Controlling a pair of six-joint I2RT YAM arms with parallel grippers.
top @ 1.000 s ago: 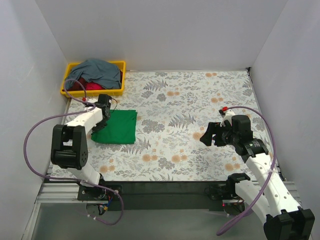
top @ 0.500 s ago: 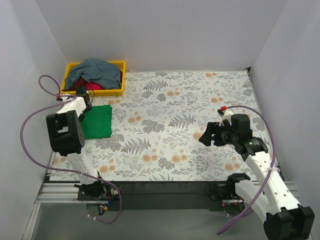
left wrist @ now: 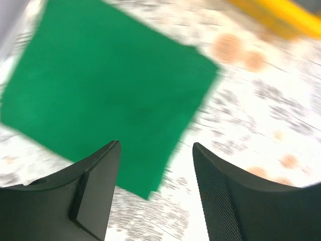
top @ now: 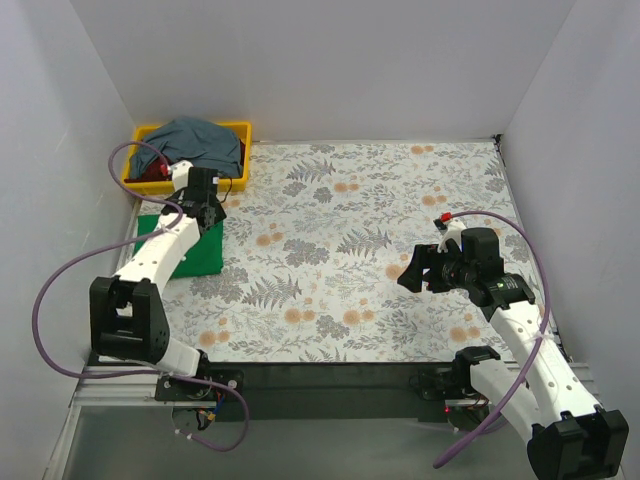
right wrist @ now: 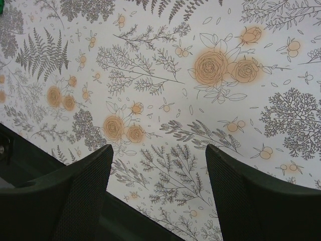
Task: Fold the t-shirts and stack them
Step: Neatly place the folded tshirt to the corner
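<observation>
A bright green t-shirt [top: 203, 253] lies folded flat at the table's left edge, partly under my left arm; in the left wrist view the green t-shirt [left wrist: 110, 95] fills the upper left. My left gripper [top: 207, 207] hovers over its far right corner, open and empty [left wrist: 156, 145]. A slate grey-blue t-shirt [top: 205, 140] is heaped in the yellow bin [top: 243, 176], with a bit of the red t-shirt [top: 150, 171] showing under it. My right gripper [top: 410, 272] hangs open over bare table at the right, nothing between its fingers [right wrist: 159, 150].
The floral tablecloth [top: 350, 230] covers the table. White walls close in the left, back and right sides. The bin's yellow rim [left wrist: 271, 12] shows at the top right of the left wrist view. A dark table front edge [right wrist: 30, 165] lies below the right gripper.
The green t-shirt has been slid left to the table's edge. My left gripper has opened, let it go and swung toward the bin side. The right arm has stayed put.
</observation>
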